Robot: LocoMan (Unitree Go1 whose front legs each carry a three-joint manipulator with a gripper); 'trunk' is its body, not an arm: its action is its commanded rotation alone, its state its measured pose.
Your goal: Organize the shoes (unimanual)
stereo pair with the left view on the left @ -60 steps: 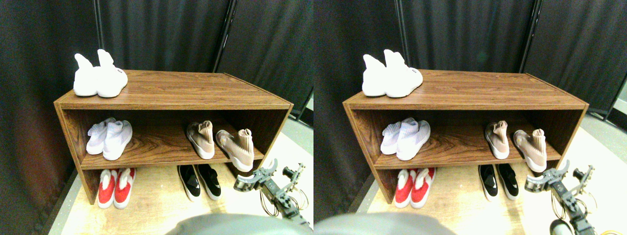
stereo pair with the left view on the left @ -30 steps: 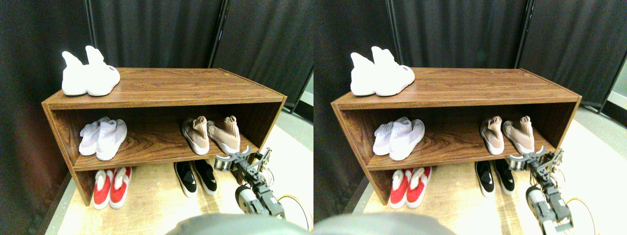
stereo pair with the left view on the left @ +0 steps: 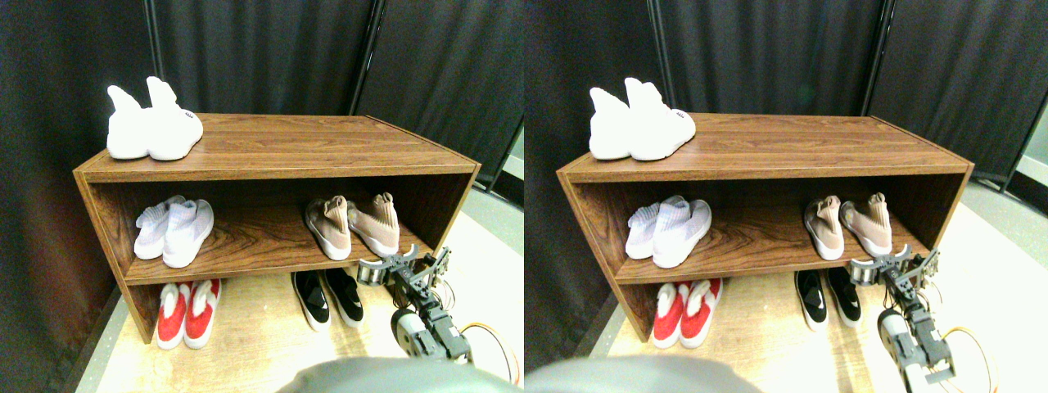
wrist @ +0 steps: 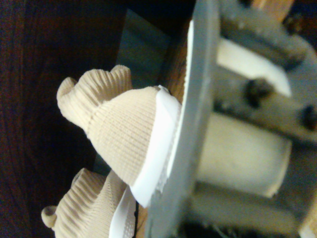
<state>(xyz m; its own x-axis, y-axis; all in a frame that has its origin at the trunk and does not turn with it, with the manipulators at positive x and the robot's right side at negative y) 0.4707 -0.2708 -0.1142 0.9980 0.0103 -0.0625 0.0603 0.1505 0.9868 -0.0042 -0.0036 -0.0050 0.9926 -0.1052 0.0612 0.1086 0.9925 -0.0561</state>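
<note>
The beige shoes stand side by side on the right of the middle shelf: the left one (stereo pair with the left view on the left: 329,228) and the right one (stereo pair with the left view on the left: 374,223), heels toward me. The black shoes (stereo pair with the left view on the left: 329,296) sit as a pair on the floor under the shelf. My right gripper (stereo pair with the left view on the left: 403,264) is at the shelf's front edge, just below and in front of the right beige shoe, open with nothing in it. In the wrist view the right beige shoe's (wrist: 124,134) white sole lies close against the grey jaw, with the other beige shoe (wrist: 89,208) beyond it.
The wooden shoe rack (stereo pair with the left view on the left: 278,151) carries an all-white high-cuff pair (stereo pair with the left view on the left: 153,124) at the top left and a pale pair (stereo pair with the left view on the left: 174,232) on the middle shelf's left. A red-and-white pair (stereo pair with the left view on the left: 188,311) is on the floor at the left. Dark curtains hang behind.
Over the last second the right beige shoe slid left and straightened beside its partner, and my gripper came up to the shelf edge. The camera shifted too. The last half second shows almost no motion.
</note>
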